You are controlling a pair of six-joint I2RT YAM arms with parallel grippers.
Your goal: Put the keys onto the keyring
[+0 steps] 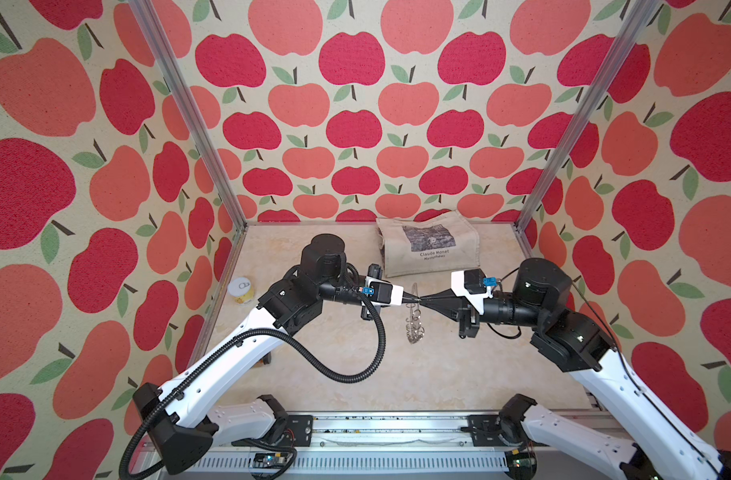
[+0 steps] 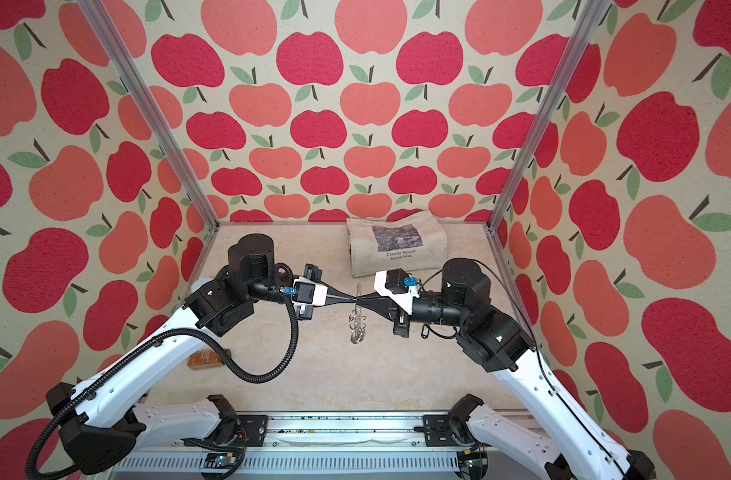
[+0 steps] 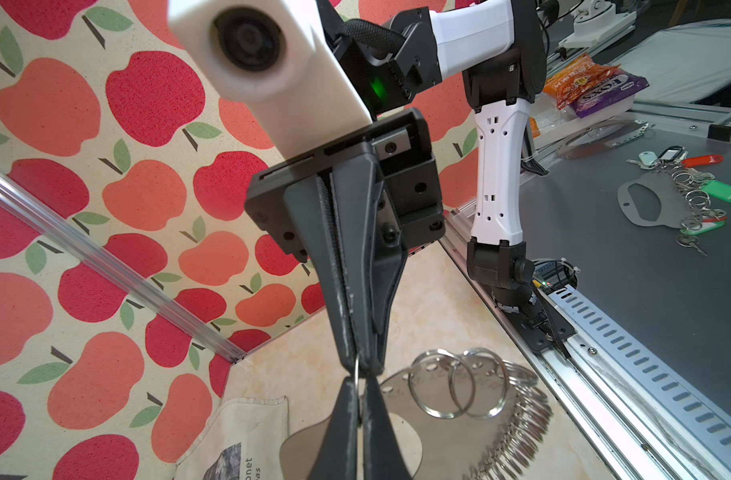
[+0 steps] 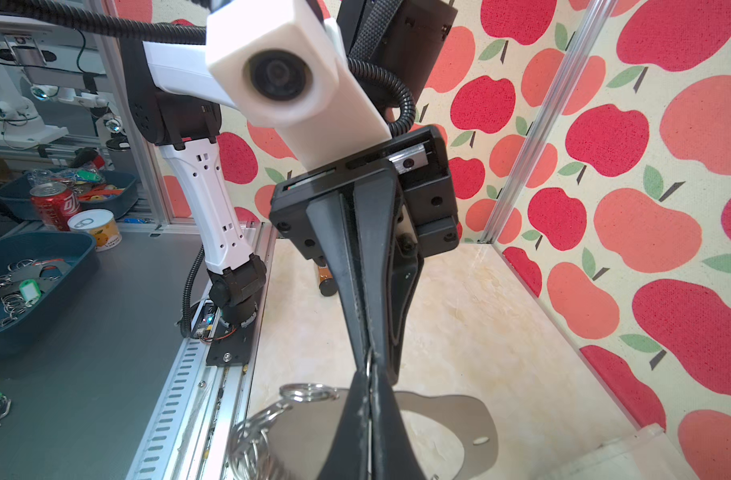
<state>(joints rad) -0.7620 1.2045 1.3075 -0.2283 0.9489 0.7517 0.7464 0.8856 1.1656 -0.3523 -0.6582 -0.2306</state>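
One keyring [image 1: 414,326] edge-on, long axis front-back.

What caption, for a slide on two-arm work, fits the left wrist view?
Left hand and right hand meet tip to tip, both shut on the keyring's ringed edge.

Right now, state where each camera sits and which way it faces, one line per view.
Top views: high at the front, facing down and inward at the table; they show the left arm, the right arm, and the left claw meeting the right claw at the keyring.
Left wrist: behind the left claw, facing along it to the right claw and right arm.
Right wrist: behind the right claw, facing the left claw and left arm.
Shared: both wrist views show both claws shut on one ring of the keyring.
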